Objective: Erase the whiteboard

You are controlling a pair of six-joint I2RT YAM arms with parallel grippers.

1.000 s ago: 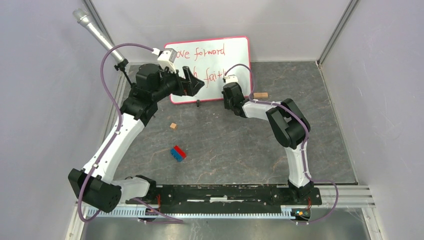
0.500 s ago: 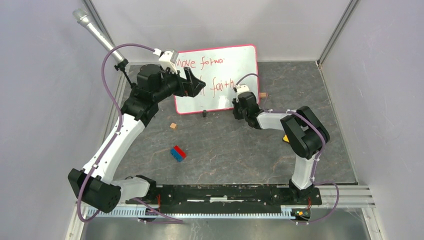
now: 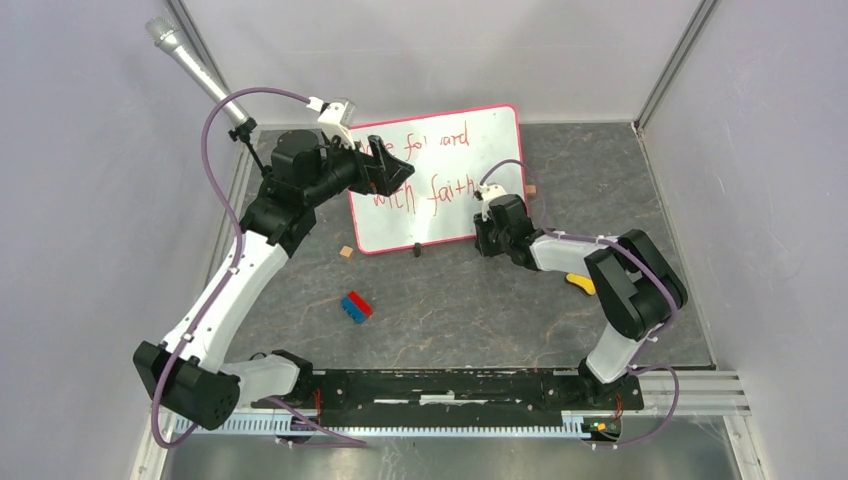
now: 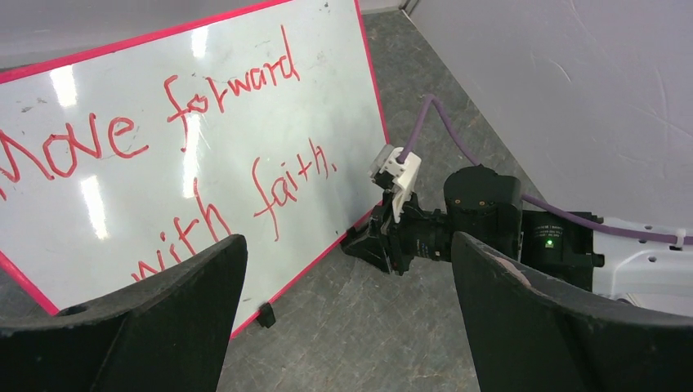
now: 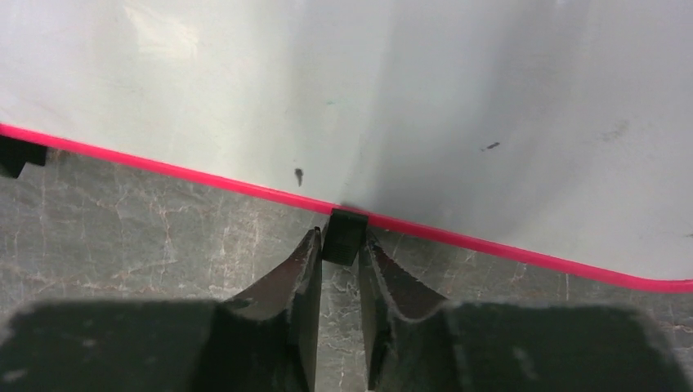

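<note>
Nothing is wiped yet: the whiteboard point(image 3: 437, 215) sits near the far edge of the table point(image 3: 480, 300), its red writing point(image 4: 229, 86) whole. The right gripper point(image 5: 339, 242) is clamped on the board's black clip foot point(image 5: 344, 231). The left gripper point(image 4: 347, 245) hovers over it, jaws wide and empty.

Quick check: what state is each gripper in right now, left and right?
Left gripper: open, holding nothing.
Right gripper: closed on the black clip foot at the whiteboard bottom edge.
</note>
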